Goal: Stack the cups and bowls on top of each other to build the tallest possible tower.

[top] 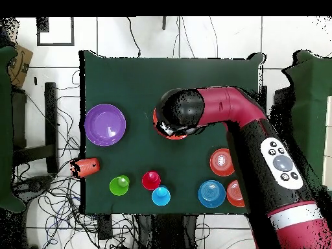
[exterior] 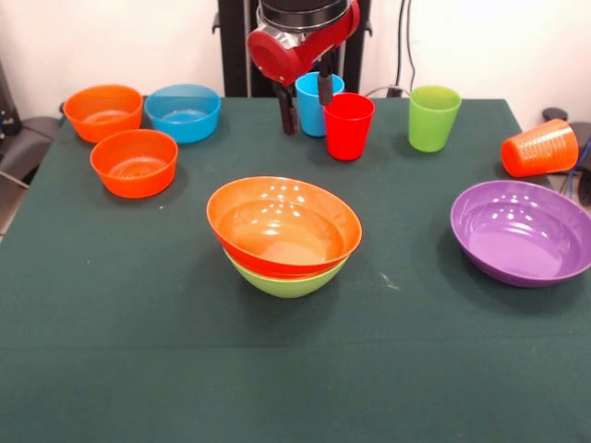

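The tower [exterior: 284,231] stands mid-table: a large orange-red bowl nested in a lime green bowl. In the overhead view only its orange rim [top: 157,123] peeks out from under the arm's wrist [top: 178,117]. My gripper [exterior: 307,115] hangs high over it, open and holding nothing. At the table's far edge stand the light blue cup [exterior: 310,85], red cup [exterior: 349,125] and green cup [exterior: 433,117]. The orange cup [exterior: 539,148] lies on its side. The purple bowl [exterior: 522,231] sits at the right. Two small orange bowls [exterior: 103,111] [exterior: 135,161] and a blue bowl [exterior: 183,111] sit at the far left.
The table is covered in dark green cloth [exterior: 138,305]. The orange cup [top: 86,167] lies right at the table's edge. Cables [top: 58,194] cover the floor beside the table. A dark object [exterior: 555,114] lies beyond the far right corner.
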{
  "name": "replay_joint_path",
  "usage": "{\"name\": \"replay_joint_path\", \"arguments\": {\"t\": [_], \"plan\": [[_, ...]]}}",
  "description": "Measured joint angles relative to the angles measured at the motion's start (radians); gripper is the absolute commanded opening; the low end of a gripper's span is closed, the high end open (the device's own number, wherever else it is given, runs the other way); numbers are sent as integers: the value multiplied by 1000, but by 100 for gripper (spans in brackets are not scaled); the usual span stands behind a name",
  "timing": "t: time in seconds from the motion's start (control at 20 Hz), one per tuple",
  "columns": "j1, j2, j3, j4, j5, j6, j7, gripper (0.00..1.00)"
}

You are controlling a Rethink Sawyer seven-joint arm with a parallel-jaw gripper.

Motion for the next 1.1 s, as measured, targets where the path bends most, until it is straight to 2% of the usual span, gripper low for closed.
{"name": "replay_joint_path", "arguments": {"t": [1.1], "plan": [[18,23,-55,8,1,-1,1,100]]}}
